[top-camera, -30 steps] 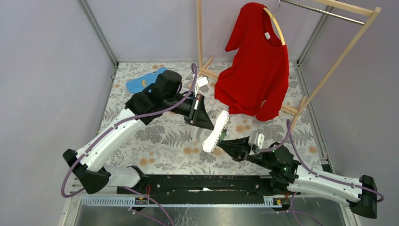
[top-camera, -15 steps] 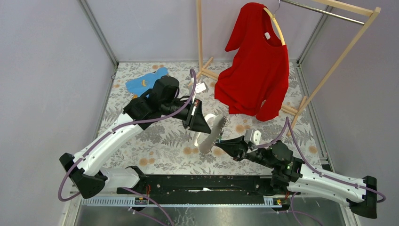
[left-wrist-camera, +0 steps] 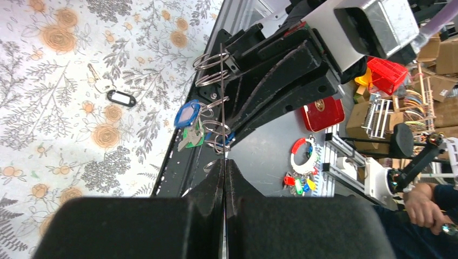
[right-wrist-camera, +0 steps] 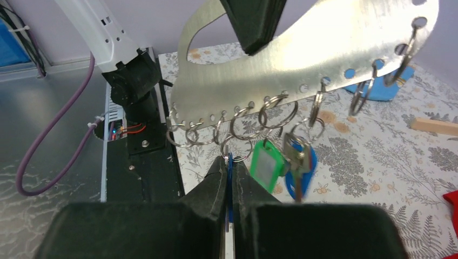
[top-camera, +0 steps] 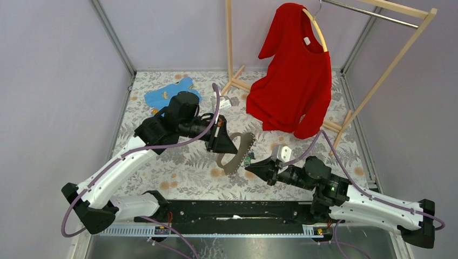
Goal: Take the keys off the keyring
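Plate is clamped in my left tool, held above the surface. Rings along the plate's lower edge carry keys and a green tag. My right tool is closed on a blue tag under one ring. One dark-tagged key lies on the surface.

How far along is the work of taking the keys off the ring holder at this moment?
Partly done: a small key and a dark tag lie loose on the table. In hand: the left gripper clamps the metal plate, and the right gripper pinches a blue tag hung from it. Left: a green tag and a blue-headed key hang on the plate, not yet removed.
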Available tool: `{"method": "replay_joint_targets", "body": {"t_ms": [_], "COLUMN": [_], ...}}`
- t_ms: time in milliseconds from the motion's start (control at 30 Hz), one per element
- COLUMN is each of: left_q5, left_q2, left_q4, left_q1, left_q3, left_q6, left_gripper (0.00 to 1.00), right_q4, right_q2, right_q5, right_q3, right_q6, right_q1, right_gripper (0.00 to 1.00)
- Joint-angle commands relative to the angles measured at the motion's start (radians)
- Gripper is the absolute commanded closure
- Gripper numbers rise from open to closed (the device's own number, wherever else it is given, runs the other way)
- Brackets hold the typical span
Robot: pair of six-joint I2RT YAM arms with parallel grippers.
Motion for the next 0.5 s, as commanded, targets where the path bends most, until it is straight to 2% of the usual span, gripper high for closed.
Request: {"method": "replay_joint_targets", "body": {"t_ms": [0, 467], "left_q5": [-0.037, -0.046], "left_q2": [-0.045, -0.11], "left_q4": [0.059, 0.103], "left_q1": [-0.003, -0.006], "left_q3": [-0.009, -0.068], "left_q6": [0.065, 0.143], "left_gripper": [1.0, 1.0], "right_q4": [-0.039, -0.146], "right_q2": [0.006, 0.063], "right_q5": [-0.037, -0.097], "right_q3": [0.073, 0.163], "right_q6": [0.01, 0.02], "right_q1": [0.014, 0.014], "right_gripper": [1.0, 1.0]}}
